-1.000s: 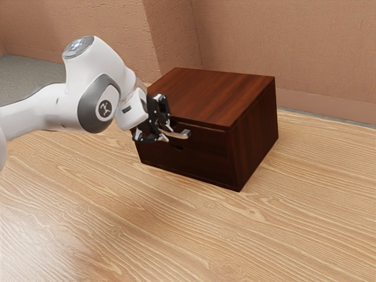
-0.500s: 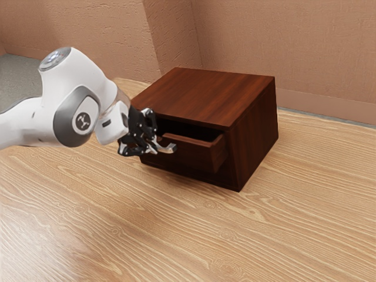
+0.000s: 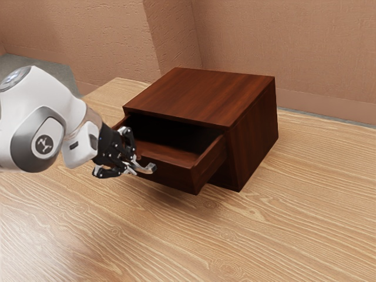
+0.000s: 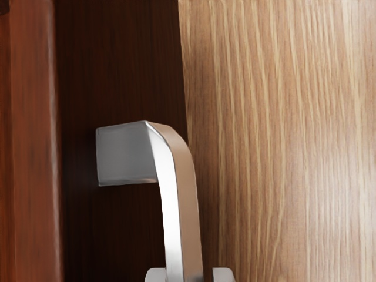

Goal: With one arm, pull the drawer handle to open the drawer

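Note:
A dark wooden cabinet point(image 3: 226, 111) stands on the table, and its top drawer point(image 3: 176, 161) is drawn well out toward the exterior view's left. The drawer's metal handle point(image 3: 144, 167) sticks out from the drawer front. My black gripper point(image 3: 124, 164) is shut on that handle, with the white arm coming in from the left. In the wrist view the silver handle point(image 4: 170, 194) curves out from the dark drawer front point(image 4: 117, 76), close under my hand.
The light wooden tabletop point(image 3: 235, 235) stretches wide in front of and to the right of the cabinet. Brown walls point(image 3: 282, 41) rise behind the cabinet.
My gripper has pulled back toward the exterior view's left with the handle in it, and the drawer has slid from shut to well out of the cabinet.

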`<state>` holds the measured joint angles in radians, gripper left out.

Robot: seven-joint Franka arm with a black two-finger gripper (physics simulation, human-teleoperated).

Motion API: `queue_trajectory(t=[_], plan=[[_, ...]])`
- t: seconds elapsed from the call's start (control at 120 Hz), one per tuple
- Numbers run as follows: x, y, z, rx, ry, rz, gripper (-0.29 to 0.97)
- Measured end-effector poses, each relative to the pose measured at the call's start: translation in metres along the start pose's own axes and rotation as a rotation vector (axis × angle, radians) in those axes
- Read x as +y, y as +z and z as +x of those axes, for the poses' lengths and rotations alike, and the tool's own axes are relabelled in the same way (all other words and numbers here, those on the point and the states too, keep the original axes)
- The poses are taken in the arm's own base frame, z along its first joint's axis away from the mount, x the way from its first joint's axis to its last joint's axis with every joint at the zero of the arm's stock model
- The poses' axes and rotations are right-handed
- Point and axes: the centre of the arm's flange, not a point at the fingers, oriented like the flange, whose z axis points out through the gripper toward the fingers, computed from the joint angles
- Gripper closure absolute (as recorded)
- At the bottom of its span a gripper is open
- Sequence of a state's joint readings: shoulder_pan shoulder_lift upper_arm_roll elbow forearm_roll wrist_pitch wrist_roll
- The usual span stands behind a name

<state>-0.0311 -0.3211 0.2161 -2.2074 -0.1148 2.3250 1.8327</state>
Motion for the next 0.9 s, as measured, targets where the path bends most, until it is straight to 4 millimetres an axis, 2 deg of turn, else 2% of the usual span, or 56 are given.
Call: queue_trajectory(t=[0.283, 0.583, 0.9], plan=[[0.031, -0.01, 0.007, 0.021, 0.011, 0.005, 0.71], [0.043, -0.015, 0.009, 0.029, 0.018, 0.008, 0.71], [0.046, -0.02, 0.009, 0.032, 0.019, 0.01, 0.66]])
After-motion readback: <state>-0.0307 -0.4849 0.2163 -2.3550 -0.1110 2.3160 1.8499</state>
